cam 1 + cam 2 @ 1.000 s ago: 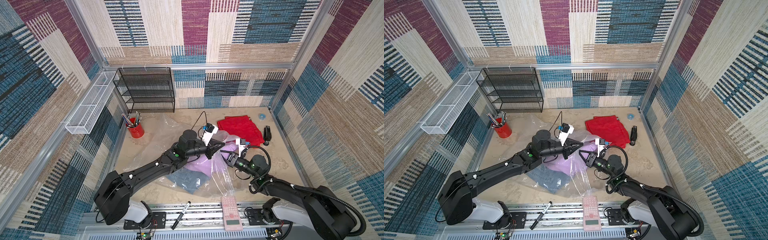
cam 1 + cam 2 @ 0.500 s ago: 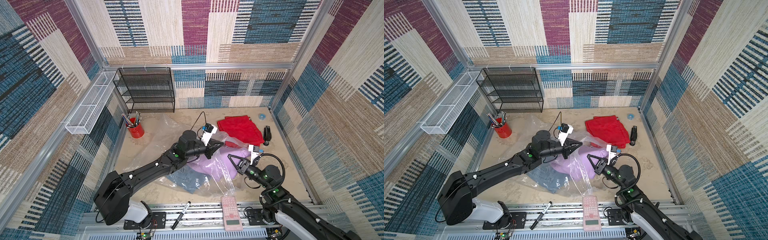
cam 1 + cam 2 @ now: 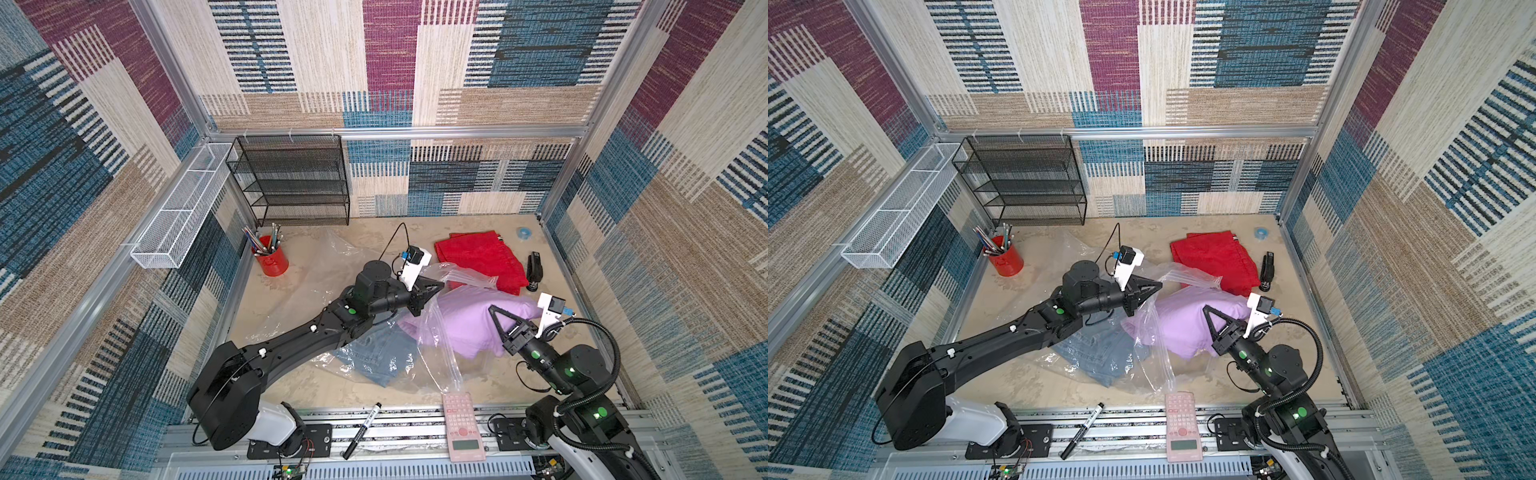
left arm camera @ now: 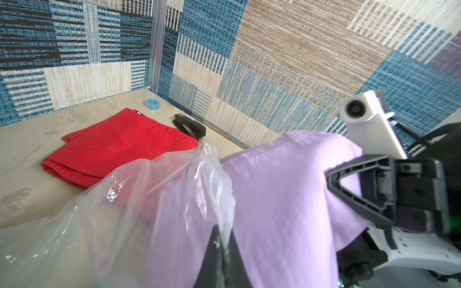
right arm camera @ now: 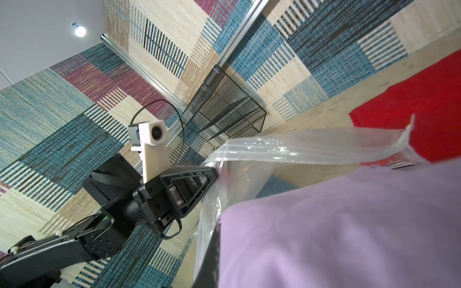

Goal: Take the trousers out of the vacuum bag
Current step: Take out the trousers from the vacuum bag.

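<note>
Pinching the vacuum bag with our left gripper, we should pull the lilac trousers, clamped by the right gripper, outward.

The vacuum bag is glossy, crinkled clear plastic film. The lilac trousers and red trousers are matt cloth; the blue trousers, matt denim. The bench is matt and mottled. The rack is black metal mesh.

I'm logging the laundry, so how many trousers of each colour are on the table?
Red trousers: 1
Lilac trousers: 1
Light-blue denim trousers: 1
Total: 3
</note>
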Motion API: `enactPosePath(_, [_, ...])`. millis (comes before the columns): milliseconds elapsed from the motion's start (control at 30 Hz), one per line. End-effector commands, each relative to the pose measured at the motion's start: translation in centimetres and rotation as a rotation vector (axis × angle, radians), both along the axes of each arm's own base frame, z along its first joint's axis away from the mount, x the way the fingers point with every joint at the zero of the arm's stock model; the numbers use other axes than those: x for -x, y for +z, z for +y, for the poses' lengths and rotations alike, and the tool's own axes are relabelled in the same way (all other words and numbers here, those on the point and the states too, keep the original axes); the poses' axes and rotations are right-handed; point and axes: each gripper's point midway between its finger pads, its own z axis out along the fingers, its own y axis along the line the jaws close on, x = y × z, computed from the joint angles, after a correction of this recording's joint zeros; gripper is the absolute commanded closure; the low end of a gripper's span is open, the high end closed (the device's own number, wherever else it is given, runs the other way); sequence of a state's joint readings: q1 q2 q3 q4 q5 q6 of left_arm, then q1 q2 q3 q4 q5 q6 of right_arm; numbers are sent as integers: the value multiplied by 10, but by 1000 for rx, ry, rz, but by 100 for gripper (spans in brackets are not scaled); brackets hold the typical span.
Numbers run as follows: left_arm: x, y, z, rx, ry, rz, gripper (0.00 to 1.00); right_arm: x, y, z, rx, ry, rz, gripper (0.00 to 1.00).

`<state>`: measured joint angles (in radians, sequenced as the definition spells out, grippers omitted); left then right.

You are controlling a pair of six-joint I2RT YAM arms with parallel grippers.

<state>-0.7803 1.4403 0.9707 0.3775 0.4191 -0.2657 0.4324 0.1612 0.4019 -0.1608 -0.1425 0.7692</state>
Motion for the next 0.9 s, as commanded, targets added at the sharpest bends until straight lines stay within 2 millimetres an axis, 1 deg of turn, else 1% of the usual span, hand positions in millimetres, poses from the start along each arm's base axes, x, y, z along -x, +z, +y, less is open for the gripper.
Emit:
enactPosePath(0, [-5,9,3,27,25,-32,100,0,24,-25,54,-143,-71,100])
enactPosePath(133, [-8,9,6,30,36,-32,100,7,46,-36,75,-185,-113,100])
enactPosePath(233, [-9,9,7,30,41,-32,100,12,58,-42,80,-211,-132,100])
enactPosePath(433, [-12,6,9,31,49,-27,100,28,92,-59,89,-273,-205,100])
enactPosePath(667, [-15,7,12,34,57,-29,100,36,119,-78,143,-366,-248,100])
enactPosePath(733, [-15,6,13,34,60,-28,100,34,123,-84,171,-408,-242,100])
enactPosePath(800, [-15,6,14,37,60,-27,100,25,121,-88,210,-449,-216,100])
enactPosePath(867, [-15,6,15,39,60,-27,100,15,120,-88,244,-473,-207,100])
